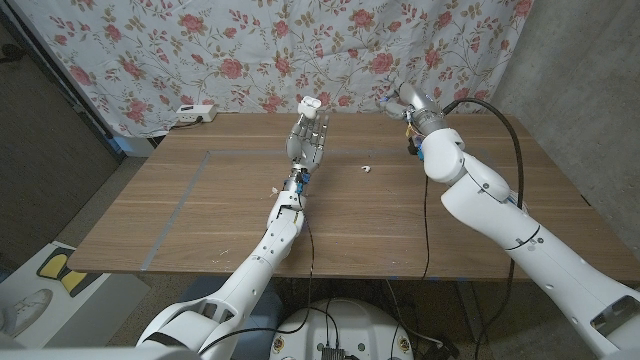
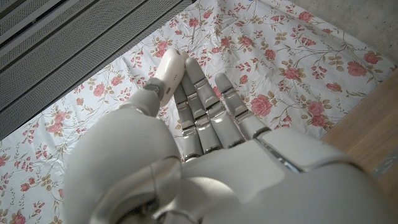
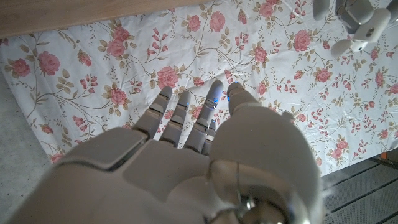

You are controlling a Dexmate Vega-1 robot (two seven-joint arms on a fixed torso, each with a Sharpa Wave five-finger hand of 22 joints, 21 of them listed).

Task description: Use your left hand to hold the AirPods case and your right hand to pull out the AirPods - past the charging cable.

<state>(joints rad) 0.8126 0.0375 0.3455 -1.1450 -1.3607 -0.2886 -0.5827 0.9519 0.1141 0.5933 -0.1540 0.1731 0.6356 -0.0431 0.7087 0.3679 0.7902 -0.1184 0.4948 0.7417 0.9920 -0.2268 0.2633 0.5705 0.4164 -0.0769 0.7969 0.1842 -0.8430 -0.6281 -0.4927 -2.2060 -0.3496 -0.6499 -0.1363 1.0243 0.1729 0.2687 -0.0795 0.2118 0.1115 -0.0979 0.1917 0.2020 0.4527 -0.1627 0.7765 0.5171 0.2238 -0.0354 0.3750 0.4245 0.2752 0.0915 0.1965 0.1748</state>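
the left hand (image 1: 308, 140) is raised above the wooden bench (image 1: 200, 210), near the far middle of it, with the fingers pointing up toward the flowered cloth (image 1: 250, 50) that hangs behind. it pinches the small white rounded airpods case (image 1: 310, 104) at the fingertips; in the left wrist view the case (image 2: 169, 71) sits between the thumb and the nearest finger, and the other fingers (image 2: 214, 106) stand straight and close together beside it.

the right hand (image 1: 402, 103) is lifted at the far right part of the bench, apart from the case. in the right wrist view this hand (image 3: 205, 134) has its fingers stretched out, a little apart from each other, and nothing is in them (the palm side is turned away from the camera, so i cannot tell more about it). in the same view the left hand's fingertips with the white case (image 3: 357, 31) show at one corner, well apart from the right hand.

one small white object (image 1: 366, 168) lies on the bench between the two arms; it is too small to tell what it is. a white power strip (image 1: 194, 114) rests at the far left edge of the bench, against the cloth. a black cable (image 1: 490, 110) loops over the right arm.
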